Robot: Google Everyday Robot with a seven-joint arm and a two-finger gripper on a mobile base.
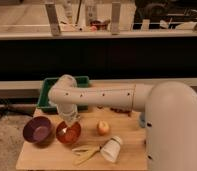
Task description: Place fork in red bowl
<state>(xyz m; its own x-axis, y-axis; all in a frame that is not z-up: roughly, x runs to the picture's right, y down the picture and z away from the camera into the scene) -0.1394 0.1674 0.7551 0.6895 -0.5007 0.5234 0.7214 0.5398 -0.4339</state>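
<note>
Light wooden table [42, 159] standing in foreground, filling lower frame. Grey speckled floor [4, 142] showing left of table. Pale horizontal ledge [17, 86] running behind table; dark wall band [102, 57] spanning full width above it. White rail [142, 34] topping band, pale upright posts [53, 17] rising from it. Dim warm light falling throughout. Gripper [68, 126] hanging low over table's left half.

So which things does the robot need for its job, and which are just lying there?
For the job:
red bowl
gripper, right over that bowl
fork, which I cannot make out here

Just lying about:
purple bowl
fruit
white cup
yellow bananas
green bin
</note>
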